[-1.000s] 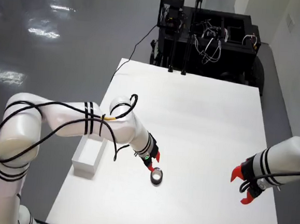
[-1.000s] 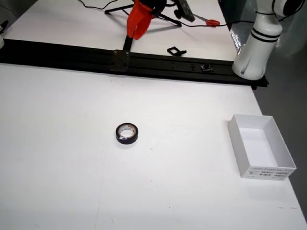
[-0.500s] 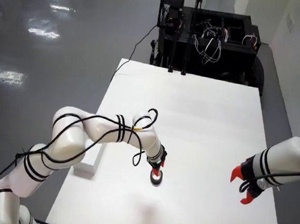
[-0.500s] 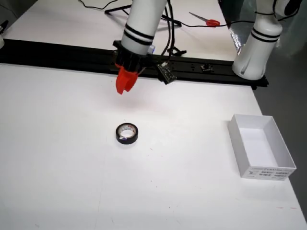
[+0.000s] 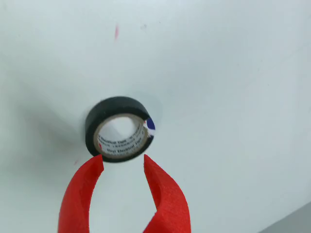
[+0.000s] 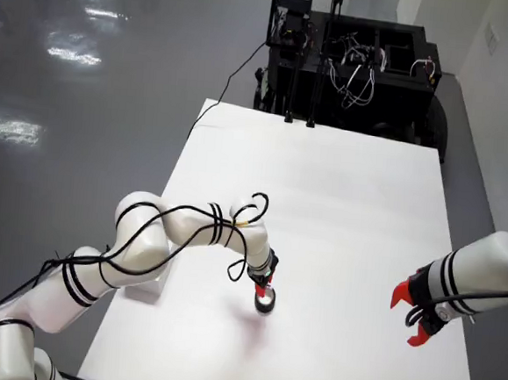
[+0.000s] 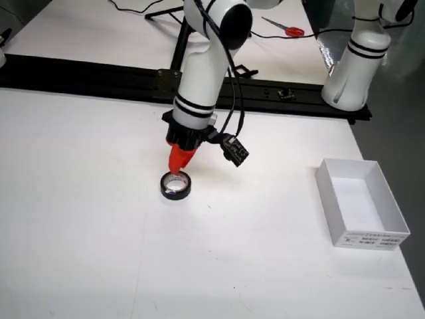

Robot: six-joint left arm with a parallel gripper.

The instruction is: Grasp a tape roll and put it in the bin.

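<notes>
**Claw at the rim of the tape, not yet around it**

Gripper-cam view: black vinyl tape roll w/ pale printed cardboard core lies flat on the white table, core opening facing up. Red two-finger gripper comes in from 6 o'clock, fingers spread, tips at the roll's near rim; roll sits at 12 o'clock from the tips. Nothing pinched. The gap looks narrower than the roll's outer width, so probably one finger is meant for the core, though that's a guess.

View from above: gripper right over the roll; too small to tell if they touch. Second arm's red claw idle, well apart at 3 o'clock.

Side view: gripper points steeply down onto the roll at its 12 o'clock edge. White open rectangular bin sits well apart at 3 o'clock.
</notes>
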